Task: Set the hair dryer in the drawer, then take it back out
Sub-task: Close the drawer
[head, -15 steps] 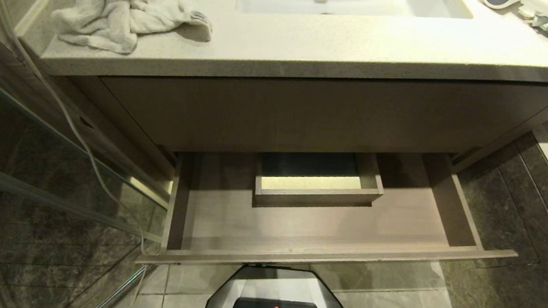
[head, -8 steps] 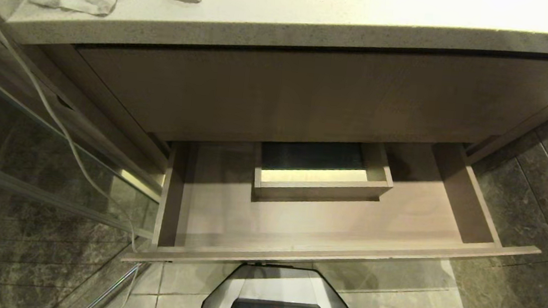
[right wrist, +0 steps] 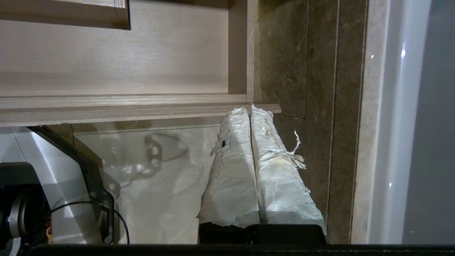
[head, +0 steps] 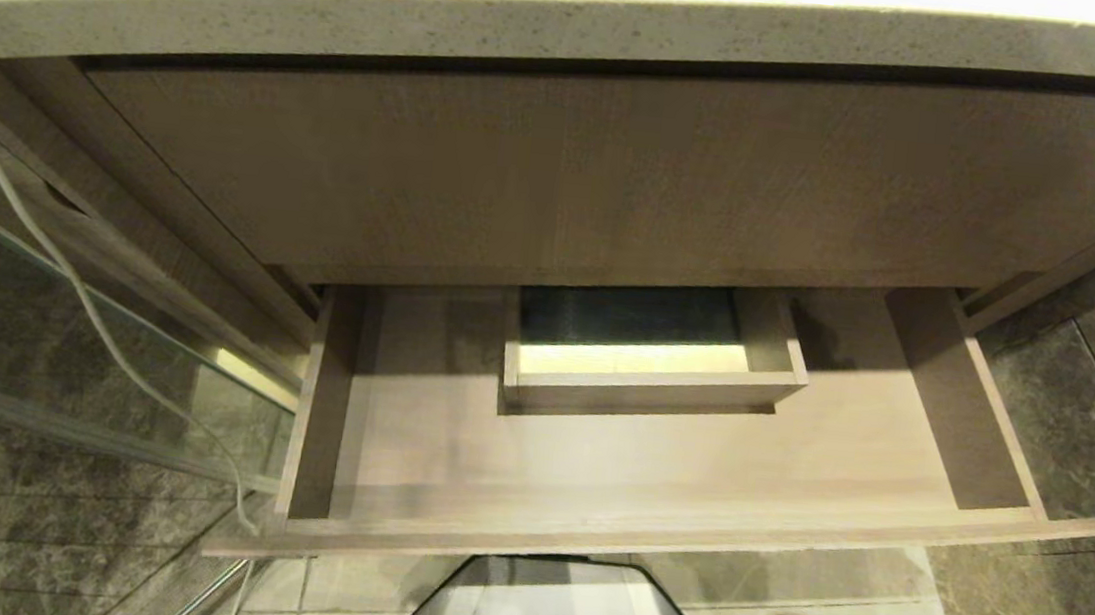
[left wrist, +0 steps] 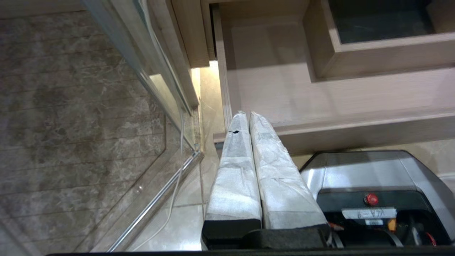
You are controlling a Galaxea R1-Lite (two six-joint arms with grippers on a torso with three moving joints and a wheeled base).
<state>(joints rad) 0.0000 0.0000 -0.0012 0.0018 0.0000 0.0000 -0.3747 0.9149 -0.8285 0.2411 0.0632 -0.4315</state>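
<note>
I see the wood-grain drawer point(head: 653, 468) pulled open below the vanity countertop point(head: 575, 19), nothing lying in it. The hair dryer is out of view. My left gripper point(left wrist: 247, 117) and right gripper point(right wrist: 249, 112) hang near the drawer front, both clenched on nothing.

I see the drawer point(head: 653, 468) pulled wide out below the bench: wide, shallow, light-brown wood grain, with a flat front that has no handle. A small rectangular boxed notch point(head: 651, 383) sits at its back, centred. I can't find the hair dryer in any view
</note>
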